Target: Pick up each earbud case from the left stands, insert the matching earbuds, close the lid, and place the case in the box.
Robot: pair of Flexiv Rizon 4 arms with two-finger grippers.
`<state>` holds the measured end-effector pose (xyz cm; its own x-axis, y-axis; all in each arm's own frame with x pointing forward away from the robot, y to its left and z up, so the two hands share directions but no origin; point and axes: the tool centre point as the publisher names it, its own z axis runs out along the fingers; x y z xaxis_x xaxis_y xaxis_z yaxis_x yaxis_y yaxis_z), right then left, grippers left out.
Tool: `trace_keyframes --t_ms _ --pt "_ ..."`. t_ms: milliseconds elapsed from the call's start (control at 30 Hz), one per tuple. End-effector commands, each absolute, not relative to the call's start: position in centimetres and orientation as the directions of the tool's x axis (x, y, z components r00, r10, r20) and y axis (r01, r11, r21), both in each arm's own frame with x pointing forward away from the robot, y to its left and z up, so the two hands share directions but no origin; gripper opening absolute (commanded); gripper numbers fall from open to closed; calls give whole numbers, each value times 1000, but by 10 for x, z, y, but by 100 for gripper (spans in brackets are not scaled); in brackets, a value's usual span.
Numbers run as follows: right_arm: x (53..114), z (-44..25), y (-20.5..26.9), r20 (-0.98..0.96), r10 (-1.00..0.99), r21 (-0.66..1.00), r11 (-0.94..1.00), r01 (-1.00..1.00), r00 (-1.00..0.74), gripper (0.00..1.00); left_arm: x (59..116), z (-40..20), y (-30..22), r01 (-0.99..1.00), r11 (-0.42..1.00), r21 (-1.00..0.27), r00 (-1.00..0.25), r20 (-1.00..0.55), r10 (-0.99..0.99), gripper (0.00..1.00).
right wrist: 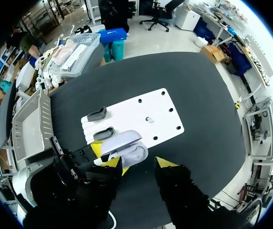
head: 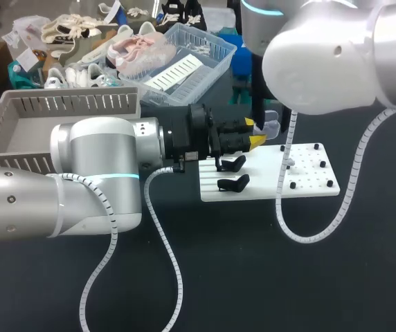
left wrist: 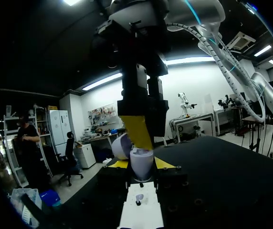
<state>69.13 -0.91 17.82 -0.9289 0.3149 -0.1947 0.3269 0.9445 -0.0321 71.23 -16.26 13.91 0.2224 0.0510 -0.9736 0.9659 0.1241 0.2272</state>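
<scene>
My left gripper [head: 253, 135] is held sideways over the white plate [head: 309, 181] and is shut on a pale earbud case [left wrist: 141, 164] whose lid [left wrist: 121, 145] stands open. In the right wrist view the open case [right wrist: 127, 149] lies just ahead of my right gripper [right wrist: 138, 163], by its one finger. That gripper is open with nothing between its tips. In the left wrist view it comes down from above, one yellow fingertip [left wrist: 136, 131] right over the case. Two black stands [head: 232, 164] [head: 234, 183] on the plate's left part are bare. One pale earbud shows on the plate's right part.
A grey slatted box [head: 59, 105] stands at the left behind my left arm. A clear basket [head: 198, 43] with a pink shoe sits at the back. Small black pegs [head: 317, 166] dot the plate's right part. My right arm's white cable [head: 284, 207] hangs over the plate.
</scene>
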Motion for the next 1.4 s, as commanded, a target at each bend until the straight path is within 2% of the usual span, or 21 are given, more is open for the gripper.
trace_keyframes --t_ms 33,133,200,233,267,300,400,500,533,600,633,667,767,933,1067,1167,1200,1400 --pt "684 183 -12 -207 316 -15 945 326 -926 68 712 139 -163 965 128 229 224 -973 50 0" --pt "677 187 -13 -225 295 11 954 300 -929 58 712 139 -163 965 128 229 224 -973 50 0" --pt "672 189 -13 -251 257 24 965 260 -933 63 712 139 -163 965 128 229 224 -973 50 0" --pt "669 191 -13 -272 224 26 974 226 -936 70 712 139 -163 965 128 229 224 -973 50 0" --pt "666 192 -13 -295 190 36 981 188 -936 69 712 139 -163 965 128 229 224 -973 50 0" --pt "662 194 -13 -319 158 38 987 153 -935 63 712 139 -163 965 128 229 224 -973 50 0" --pt "652 197 -16 -365 90 27 996 86 -927 57 712 139 -163 965 128 229 224 -973 50 0" --pt "642 197 -20 -395 32 -2 999 36 -918 62 712 139 -163 965 128 229 224 -973 50 0" --pt "639 197 -21 -401 16 -10 1000 22 -916 69 712 139 -163 965 128 229 224 -973 50 0" --pt "633 195 -24 -405 1 -17 1000 9 -914 74 712 139 -163 965 128 229 224 -973 50 0" --pt "631 194 -25 -410 -10 -24 1000 0 -912 85 712 139 -163 965 128 229 224 -973 50 0" --pt "629 192 -27 -414 -18 -24 1000 -9 -910 89 712 139 -163 965 128 229 224 -973 50 0" --pt "624 185 -32 -411 -29 -32 999 -18 -911 96 712 139 -163 965 128 229 224 -973 50 0" --pt "622 167 -44 -402 -35 -6 999 -35 -915 93 712 139 -163 965 128 229 224 -973 50 0" --pt "627 151 -56 -391 -34 58 996 -61 -920 93 712 139 -163 965 128 229 224 -973 50 0" --pt "633 139 -64 -375 -14 69 997 -43 -927 83 712 139 -163 965 128 229 224 -973 50 0" --pt "637 133 -68 -372 -9 80 996 -42 -928 77 712 139 -163 965 128 229 224 -973 50 0" --pt "656 110 -78 -344 -7 99 994 -43 -939 75 712 139 -163 965 128 229 224 -973 50 0"
